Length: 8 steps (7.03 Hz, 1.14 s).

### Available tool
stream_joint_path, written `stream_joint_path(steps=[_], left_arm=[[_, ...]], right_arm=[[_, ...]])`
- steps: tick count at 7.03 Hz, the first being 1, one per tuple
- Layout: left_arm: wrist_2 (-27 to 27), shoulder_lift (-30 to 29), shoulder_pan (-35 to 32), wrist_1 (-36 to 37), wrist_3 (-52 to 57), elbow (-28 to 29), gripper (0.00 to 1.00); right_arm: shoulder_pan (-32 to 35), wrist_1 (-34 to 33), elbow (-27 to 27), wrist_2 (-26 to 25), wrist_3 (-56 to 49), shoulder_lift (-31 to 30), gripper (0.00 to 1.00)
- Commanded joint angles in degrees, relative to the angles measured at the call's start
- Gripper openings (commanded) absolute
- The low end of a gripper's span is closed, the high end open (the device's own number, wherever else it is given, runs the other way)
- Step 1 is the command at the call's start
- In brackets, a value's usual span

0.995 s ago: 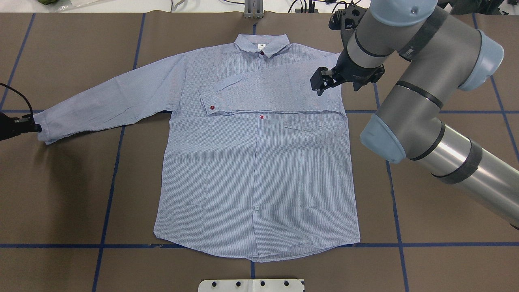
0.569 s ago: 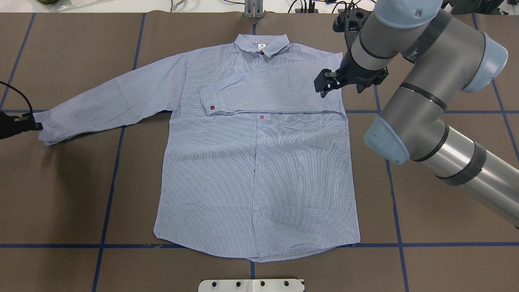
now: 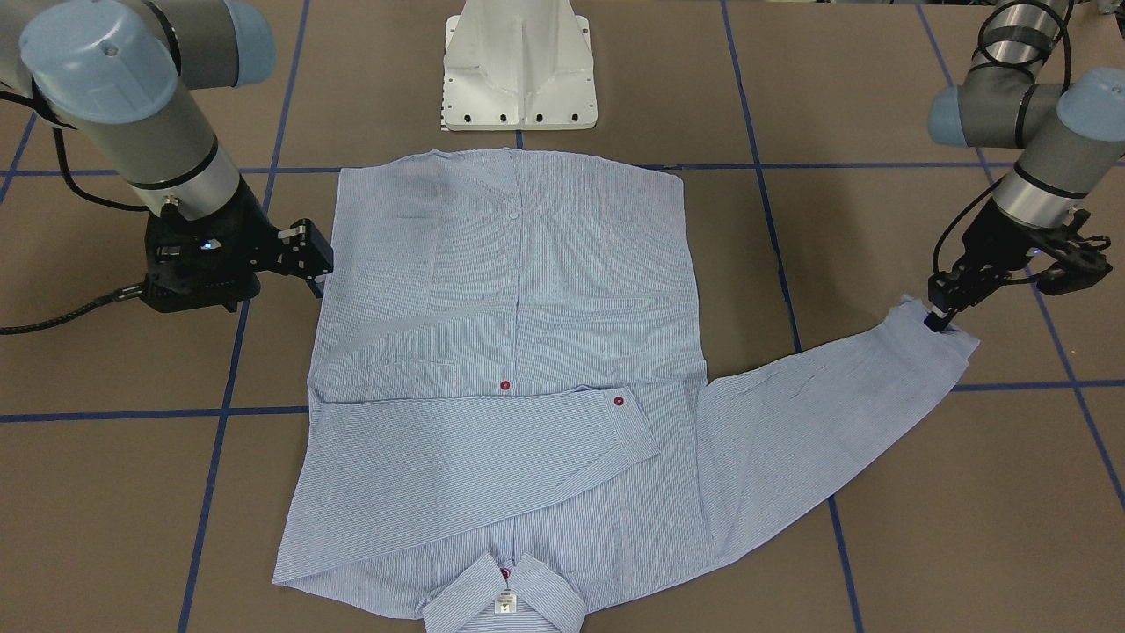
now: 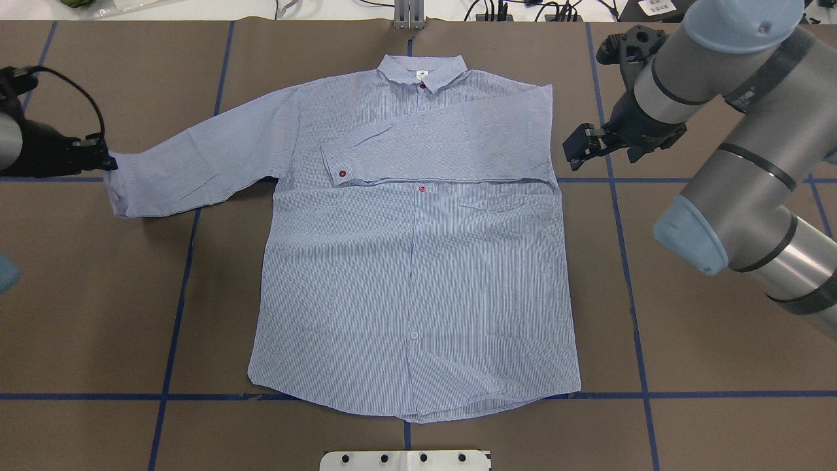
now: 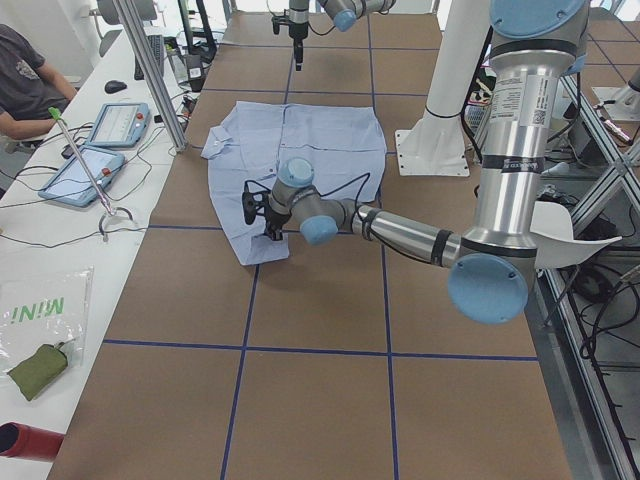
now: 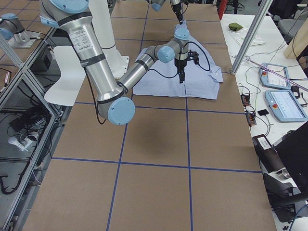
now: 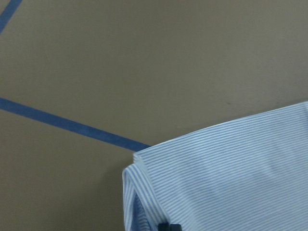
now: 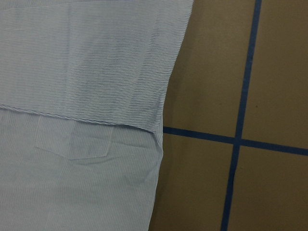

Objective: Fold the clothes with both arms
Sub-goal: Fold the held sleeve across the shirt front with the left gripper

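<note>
Over the last second the right fingers have withdrawn off the shirt. They are spread and empty, beside its edge over the bench. I read the right sleeve, flat across the chest, as done. The left fingers, pinching the left cuff, have drawn it inward, so I judge the second sleeve fold has begun.

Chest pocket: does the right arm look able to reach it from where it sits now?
Probably yes. The right end effector hovers empty just beside the shirt, and the chest pocket lies close by, mostly under the folded sleeve; only its bottom edge shows.
</note>
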Motion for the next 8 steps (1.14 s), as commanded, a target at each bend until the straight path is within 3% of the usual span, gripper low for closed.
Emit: stream_joint_path(steps=[1, 3, 5, 8], left_arm=[[0.0, -19.8, 0.8, 22.3, -0.6, -1.3, 0.00], [-0.4, -33.3, 2.7, 25.2, -6.1, 4.4, 0.00], [-0.4, -49.4, 6.0, 21.2, -15.6, 17.7, 0.00], [-0.3, -51.0, 11.6, 15.9, -19.8, 19.2, 0.00]], right_arm=[[2.2, 0.6, 2.6, 2.3, -3.6, -6.3, 1.00], [4.7, 0.7, 4.8, 3.0, -7.9, -11.5, 1.00], [5.4, 0.6, 4.4, 3.0, -9.3, -12.2, 1.00], [5.9, 0.6, 4.2, 3.0, -9.4, -12.6, 1.00]])
